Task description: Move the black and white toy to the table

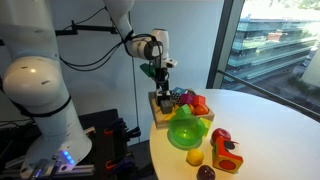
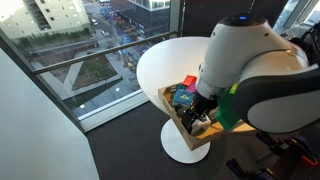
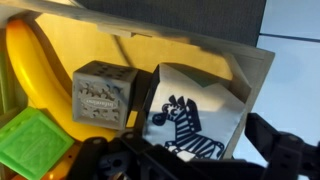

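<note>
In the wrist view the black and white toy [image 3: 190, 115] is a block with a white face and a black zebra drawing. It lies tilted in the wooden tray [image 3: 200, 45], next to a grey cube [image 3: 102, 95]. My gripper [image 3: 190, 160] is low over it, with one dark finger on each side of the block, spread wide. I cannot see firm contact. In an exterior view the gripper [image 1: 163, 75] hangs just above the tray [image 1: 160, 108] at the edge of the round white table [image 1: 260, 120]. The toy is too small to make out there.
A yellow banana toy [image 3: 30, 70] and a green block [image 3: 30, 145] lie in the tray beside the grey cube. On the table stand a green bowl [image 1: 185, 132], a red toy [image 1: 228, 150], a yellow piece [image 1: 195, 157] and a dark maroon ball [image 1: 206, 172]. A window wall lies beyond the table.
</note>
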{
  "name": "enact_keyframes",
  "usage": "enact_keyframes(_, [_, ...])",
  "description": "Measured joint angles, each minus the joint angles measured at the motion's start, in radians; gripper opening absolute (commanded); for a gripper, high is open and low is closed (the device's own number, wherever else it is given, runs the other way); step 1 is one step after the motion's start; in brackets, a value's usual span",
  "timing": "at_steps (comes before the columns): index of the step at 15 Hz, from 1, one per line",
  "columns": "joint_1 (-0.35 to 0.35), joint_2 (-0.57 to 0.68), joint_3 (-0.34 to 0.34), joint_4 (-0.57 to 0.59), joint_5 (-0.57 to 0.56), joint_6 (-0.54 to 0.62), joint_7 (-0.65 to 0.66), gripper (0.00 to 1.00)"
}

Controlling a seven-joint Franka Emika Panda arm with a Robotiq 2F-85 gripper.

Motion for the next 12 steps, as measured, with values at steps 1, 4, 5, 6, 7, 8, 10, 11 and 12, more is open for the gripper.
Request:
enact_keyframes(1, [0.0,0.001,0.0,0.0,0.0,0.0,0.001,1.0])
enact_keyframes(4, [0.0,0.003,0.0,-0.001,0.0,0.0,0.003,0.84])
enact_keyframes(5, [0.0,0.004,0.0,-0.001,0.0,0.0,0.003,0.73])
enact_keyframes(6, [0.0,0.004,0.0,-0.001,0.0,0.0,0.003,0.66])
enact_keyframes(7, [0.0,0.004,-0.001,-0.001,0.0,0.0,0.003,0.56])
enact_keyframes(8, [0.0,0.004,-0.002,0.0,0.0,0.0,0.003,0.5])
enact_keyframes(10, [0.0,0.0,-0.004,0.0,0.0,0.0,0.003,0.35])
enact_keyframes(11, [0.0,-0.002,-0.004,0.0,0.0,0.0,0.003,0.3])
enact_keyframes(12, [0.0,-0.004,-0.005,0.0,0.0,0.0,0.003,0.23])
